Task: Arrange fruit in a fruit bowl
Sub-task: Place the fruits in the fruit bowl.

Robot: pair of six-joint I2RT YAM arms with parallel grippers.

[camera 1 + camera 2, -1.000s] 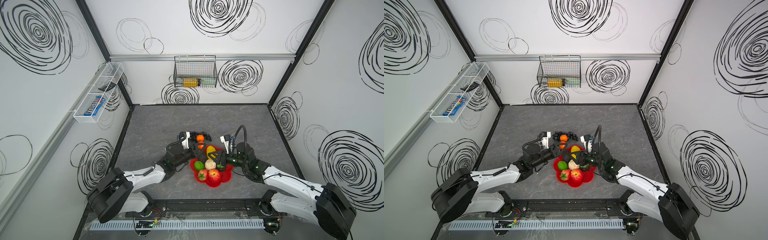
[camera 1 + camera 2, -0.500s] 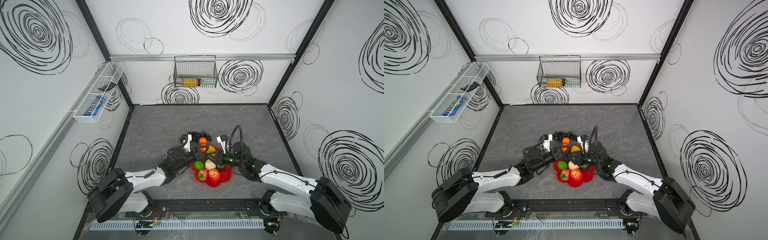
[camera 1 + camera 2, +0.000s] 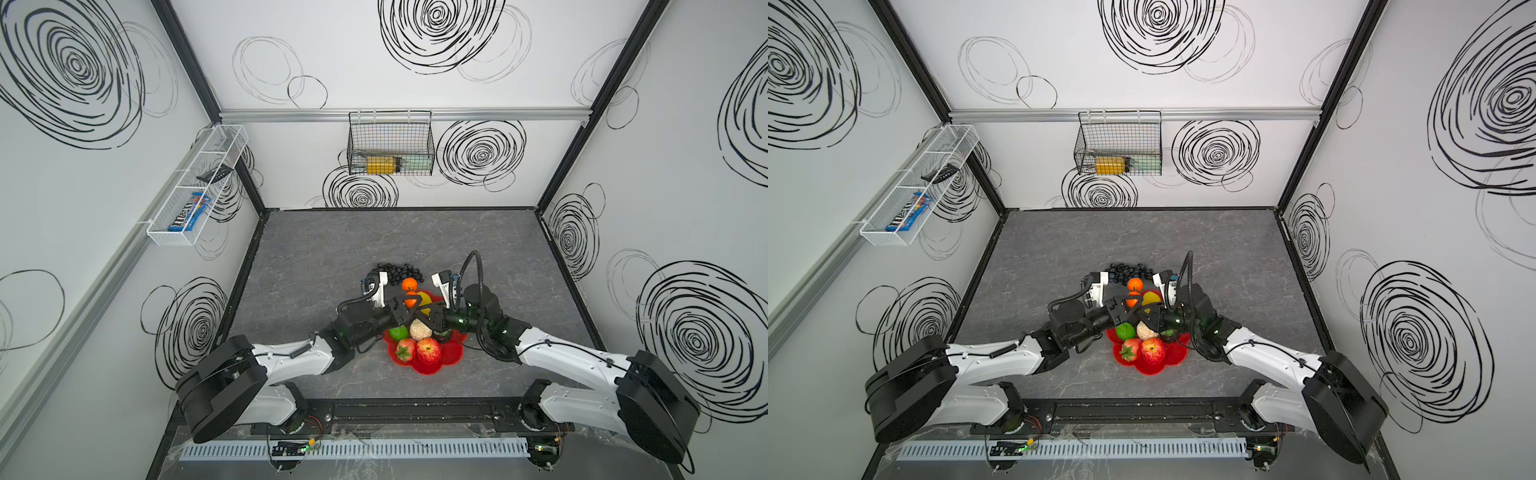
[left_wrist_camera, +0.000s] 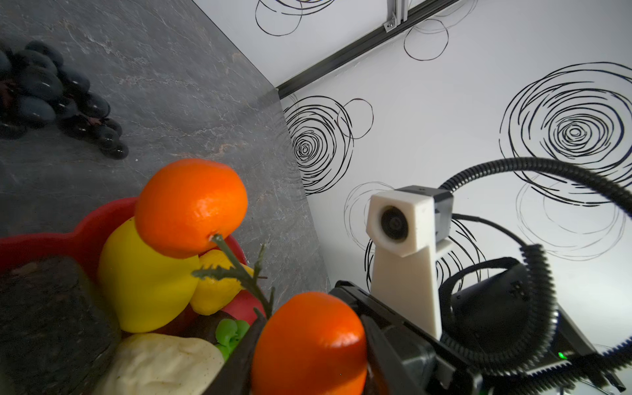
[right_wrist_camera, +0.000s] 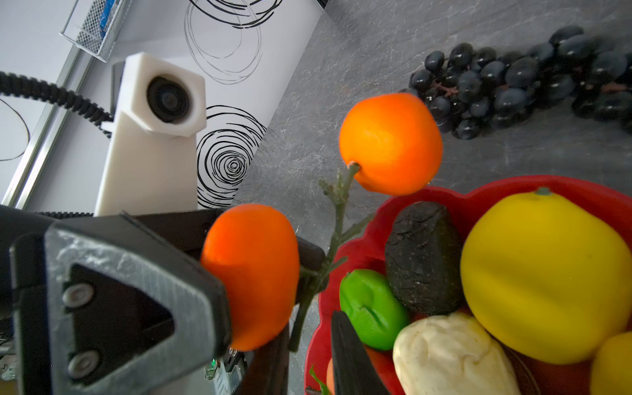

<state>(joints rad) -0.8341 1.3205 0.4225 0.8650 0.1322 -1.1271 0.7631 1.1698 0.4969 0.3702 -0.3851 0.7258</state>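
Tangerines (image 5: pixel 390 143) bright orange, joined by green stem (image 5: pixel 337 219), bowl (image 3: pixel 451 353) glossy red, scalloped

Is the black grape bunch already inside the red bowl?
No, the grape bunch lies on the grey tabletop, outside the rim of the red bowl.

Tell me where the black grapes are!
In both top views, the black grape bunch lies on the grey table, outside the red bowl, just beyond its far rim.

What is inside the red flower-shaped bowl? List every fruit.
Seen in the bowl: lime, beige piece, strawberry, red apple, two lemons, a dark avocado. The right gripper covers part of it, so anything beneath is hidden.
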